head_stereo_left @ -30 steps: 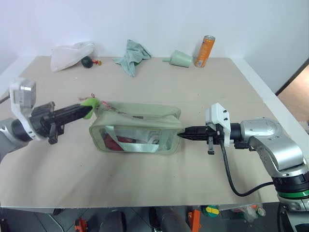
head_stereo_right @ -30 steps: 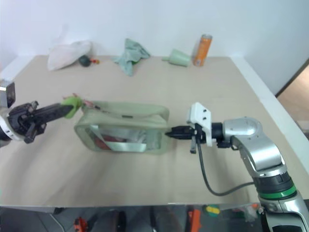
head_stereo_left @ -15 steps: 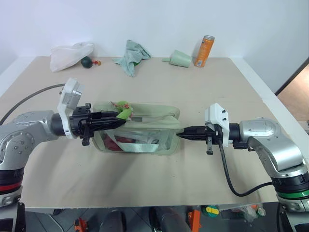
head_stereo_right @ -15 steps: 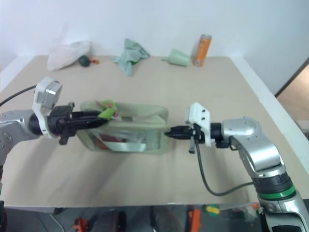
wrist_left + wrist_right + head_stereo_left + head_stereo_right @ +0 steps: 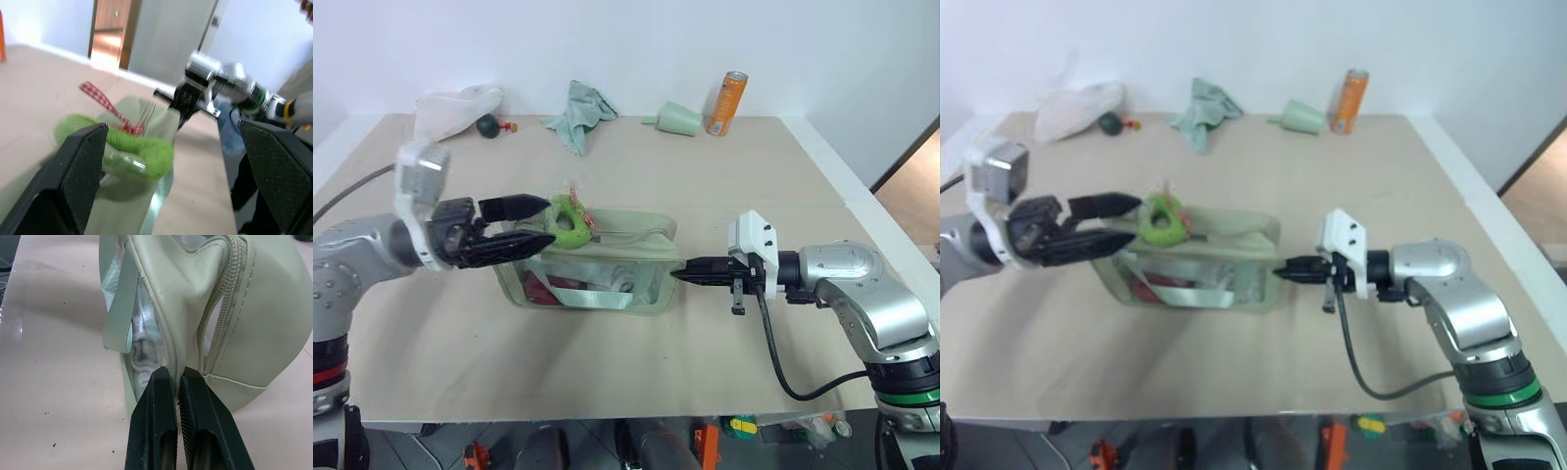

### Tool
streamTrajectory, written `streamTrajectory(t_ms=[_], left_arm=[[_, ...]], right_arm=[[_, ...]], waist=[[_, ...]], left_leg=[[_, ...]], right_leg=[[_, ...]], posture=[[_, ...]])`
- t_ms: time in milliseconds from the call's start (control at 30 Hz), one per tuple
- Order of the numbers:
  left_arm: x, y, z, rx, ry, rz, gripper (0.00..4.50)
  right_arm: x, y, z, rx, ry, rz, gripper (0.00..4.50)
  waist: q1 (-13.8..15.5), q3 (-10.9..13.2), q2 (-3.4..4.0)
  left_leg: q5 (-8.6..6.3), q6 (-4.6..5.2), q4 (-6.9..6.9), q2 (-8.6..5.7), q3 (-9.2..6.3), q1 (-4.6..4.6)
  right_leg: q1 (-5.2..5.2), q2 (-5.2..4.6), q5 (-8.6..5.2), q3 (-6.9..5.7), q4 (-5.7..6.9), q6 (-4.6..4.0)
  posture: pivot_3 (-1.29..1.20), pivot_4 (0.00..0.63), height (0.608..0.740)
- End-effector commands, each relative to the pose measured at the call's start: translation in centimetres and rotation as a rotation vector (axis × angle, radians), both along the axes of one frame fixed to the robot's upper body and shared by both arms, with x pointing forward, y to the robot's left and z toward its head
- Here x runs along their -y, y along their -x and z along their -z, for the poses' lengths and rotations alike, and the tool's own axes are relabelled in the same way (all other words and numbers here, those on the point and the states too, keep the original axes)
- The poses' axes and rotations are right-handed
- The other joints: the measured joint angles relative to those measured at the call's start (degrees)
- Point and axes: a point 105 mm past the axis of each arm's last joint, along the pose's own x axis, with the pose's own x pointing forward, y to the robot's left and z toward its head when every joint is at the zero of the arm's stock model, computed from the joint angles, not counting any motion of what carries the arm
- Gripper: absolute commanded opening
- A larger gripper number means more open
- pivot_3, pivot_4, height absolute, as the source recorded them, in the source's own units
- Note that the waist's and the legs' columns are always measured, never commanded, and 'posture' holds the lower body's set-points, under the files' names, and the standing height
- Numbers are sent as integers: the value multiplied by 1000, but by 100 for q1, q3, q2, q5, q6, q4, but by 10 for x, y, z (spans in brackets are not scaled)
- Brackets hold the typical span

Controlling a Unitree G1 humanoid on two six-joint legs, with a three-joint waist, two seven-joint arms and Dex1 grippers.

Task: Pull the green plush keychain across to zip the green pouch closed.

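Green pouch (image 5: 592,269) lies on the table (image 5: 636,362) in the head views, one only, with the one green plush keychain (image 5: 570,220) at its top left end, just off the tips of the left gripper (image 5: 543,223), whose jaws are spread wide. In the left wrist view the keychain (image 5: 124,154) is blurred, lying between the parted fingers (image 5: 78,164) without clear contact. In the right wrist view the right gripper (image 5: 177,379) has its jaws pressed together, pinching the pouch's end seam, its far end cut off.
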Motion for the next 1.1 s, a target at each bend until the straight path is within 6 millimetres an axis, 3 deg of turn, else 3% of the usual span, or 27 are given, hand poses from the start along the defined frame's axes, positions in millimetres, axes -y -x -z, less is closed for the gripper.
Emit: streamTrajectory(t_ms=[33,133,367,800,833,900,1100], left_arm=[[-13,10,-15,57,13,-39,4463],[-32,11,-12,34,10,-114,4463],[-72,16,19,-74,-54,-270,4463],[-55,5,67,-171,-122,-238,4463],[-53,5,69,-172,-120,-228,3914],[-49,3,70,-176,-112,-212,3388],[-45,-5,64,-165,-76,-192,1224]], right_arm=[[-4,0,-6,32,0,-24,0],[-5,0,-6,33,-2,-31,0],[-6,-1,-6,31,-2,-38,0],[-6,0,-9,36,-3,-44,0],[-5,0,-9,36,-2,-41,0],[-4,1,-9,36,0,-36,0],[-2,3,-8,32,3,-24,0]], waist=[[2,0,0],[10,0,0],[-27,2,3],[-6,2,2],[-6,1,2],[-3,2,2],[0,1,2]], left_leg=[[0,0,0,0,1,0],[0,0,1,0,-1,0],[0,-1,-5,4,0,4],[0,-1,-7,5,3,3],[0,-1,-8,5,3,2],[0,-1,-8,5,2,2],[0,-1,-6,5,3,1]], right_leg=[[0,0,0,0,0,0],[0,0,0,-2,0,0],[-3,-2,-6,-9,0,-11],[-4,-3,-6,-9,0,-12],[-5,-3,-7,-9,0,-12],[-5,-3,-6,-9,0,-13],[-4,-2,-5,-9,0,-12]], posture=[[0,150,740],[0,150,740],[0,150,740],[0,150,740],[0,150,740],[0,150,740],[0,150,740]])
